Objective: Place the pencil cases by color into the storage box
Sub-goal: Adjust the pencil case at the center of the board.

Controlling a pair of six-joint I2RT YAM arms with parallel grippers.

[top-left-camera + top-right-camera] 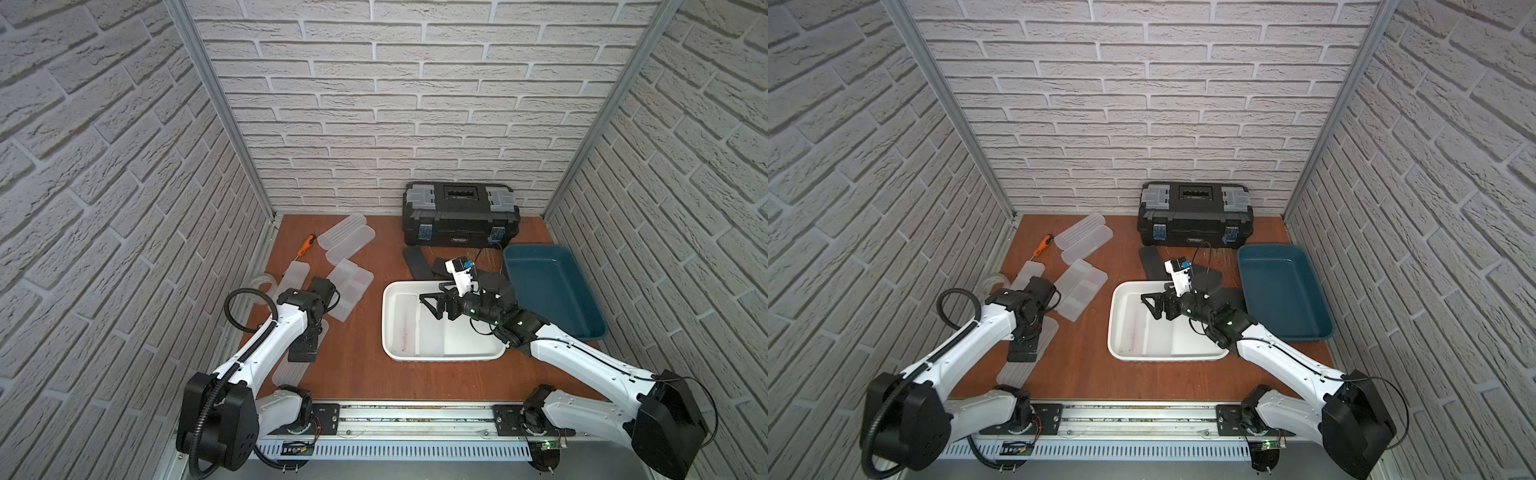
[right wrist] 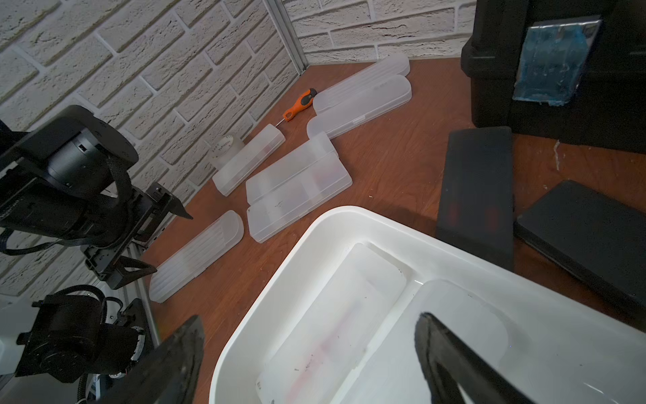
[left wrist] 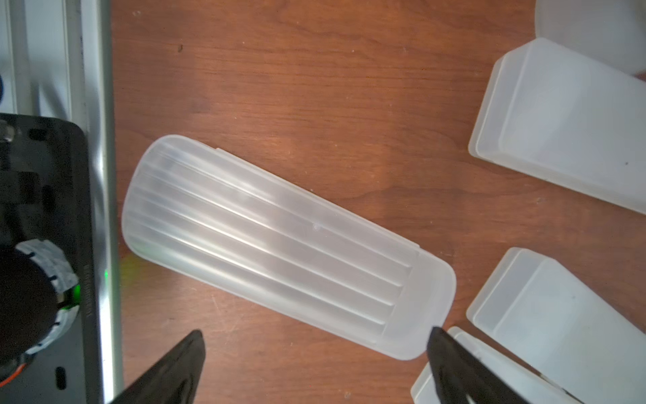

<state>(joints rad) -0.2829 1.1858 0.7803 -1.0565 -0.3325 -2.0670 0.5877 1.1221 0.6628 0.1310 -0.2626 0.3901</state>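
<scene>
- Taking the back wall as twelve o'clock on the wooden table (image 3: 314,87), the left gripper (image 3: 316,341) is hanging at about eight o'clock. Its jaws are standing wide apart and gripping nothing.
- A ribbed frosted pencil case (image 3: 272,245) is lying flat on the table under that gripper. One fingertip (image 3: 442,344) is sitting right at the corner of the case's rounded end, and whether it is touching cannot be told.
- The right gripper (image 1: 432,307) is hovering over the white storage box (image 1: 386,332), which is sitting just off the centre toward five o'clock. Its jaws are spread with nothing between them.
- Two frosted pencil cases (image 2: 349,297) are lying side by side on the floor of that box.
- Two black pencil cases (image 1: 417,262) are lying just beside each other at about one o'clock, between the white storage box and the black toolbox (image 1: 461,216). The toolbox is standing against the back wall.
- The teal storage box (image 1: 548,291) is sitting at three o'clock, just beside the white one.
- A pair of frosted cases (image 1: 347,237) is lying at eleven o'clock, and a cluster of frosted cases (image 1: 349,286) is lying at ten o'clock.
- The orange-handled screwdriver (image 1: 307,242) is lying just beside the pair, and the tape roll (image 1: 264,284) is sitting at nine o'clock by the side wall.
</scene>
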